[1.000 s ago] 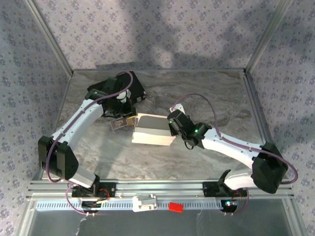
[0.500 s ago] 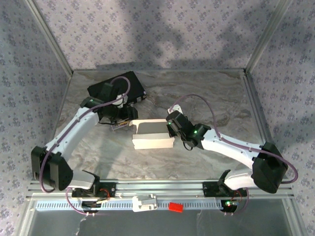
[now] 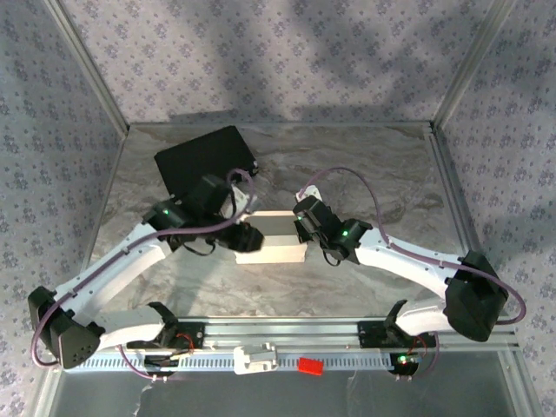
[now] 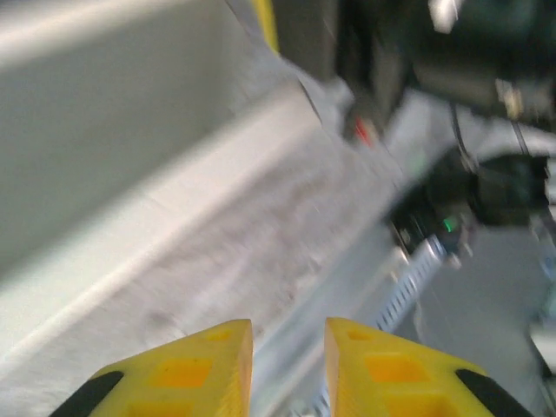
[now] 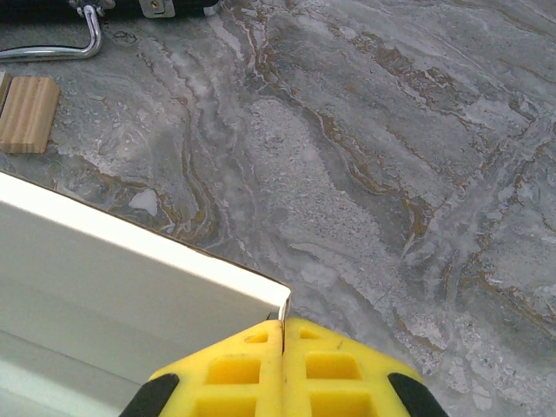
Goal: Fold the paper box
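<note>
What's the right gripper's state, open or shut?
Shut on the paper box: in the right wrist view, the right gripper has its yellow fingers pressed together on the wall's corner.

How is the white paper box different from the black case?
The paper box is white; the black case is black. The paper box looks smaller than the black case. The right hand pinches the paper box's wall; no hand touches the black case. Both are rectangular, but only the black case sits on the table.
</note>
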Robot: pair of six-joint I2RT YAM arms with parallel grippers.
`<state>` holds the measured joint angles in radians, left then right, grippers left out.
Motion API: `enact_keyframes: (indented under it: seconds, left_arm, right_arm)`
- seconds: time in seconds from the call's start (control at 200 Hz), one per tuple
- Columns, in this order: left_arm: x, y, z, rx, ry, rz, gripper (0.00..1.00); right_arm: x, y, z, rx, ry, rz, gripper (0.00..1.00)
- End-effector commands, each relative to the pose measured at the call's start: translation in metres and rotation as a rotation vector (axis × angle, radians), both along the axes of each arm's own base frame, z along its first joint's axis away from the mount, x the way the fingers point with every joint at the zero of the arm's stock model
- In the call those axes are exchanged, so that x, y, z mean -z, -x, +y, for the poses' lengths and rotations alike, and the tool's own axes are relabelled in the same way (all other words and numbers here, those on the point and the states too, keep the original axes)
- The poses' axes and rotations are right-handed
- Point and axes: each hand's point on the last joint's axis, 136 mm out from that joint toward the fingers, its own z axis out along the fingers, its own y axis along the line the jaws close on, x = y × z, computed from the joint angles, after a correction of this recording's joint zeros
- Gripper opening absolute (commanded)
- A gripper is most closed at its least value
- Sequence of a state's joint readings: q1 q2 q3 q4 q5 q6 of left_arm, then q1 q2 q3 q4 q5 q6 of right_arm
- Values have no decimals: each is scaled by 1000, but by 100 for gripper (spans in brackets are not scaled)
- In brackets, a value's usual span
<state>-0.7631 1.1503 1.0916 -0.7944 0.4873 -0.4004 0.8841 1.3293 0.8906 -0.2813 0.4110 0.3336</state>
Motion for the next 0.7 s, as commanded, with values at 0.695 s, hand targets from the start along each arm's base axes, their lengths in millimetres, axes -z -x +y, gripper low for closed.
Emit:
enact_keyframes:
  seconds: [0.695]
  left_arm:
    - [83,-76,-18,-369,-137,-129,36]
  right_arm:
    - [-11,20,10,-104,-71,36,0]
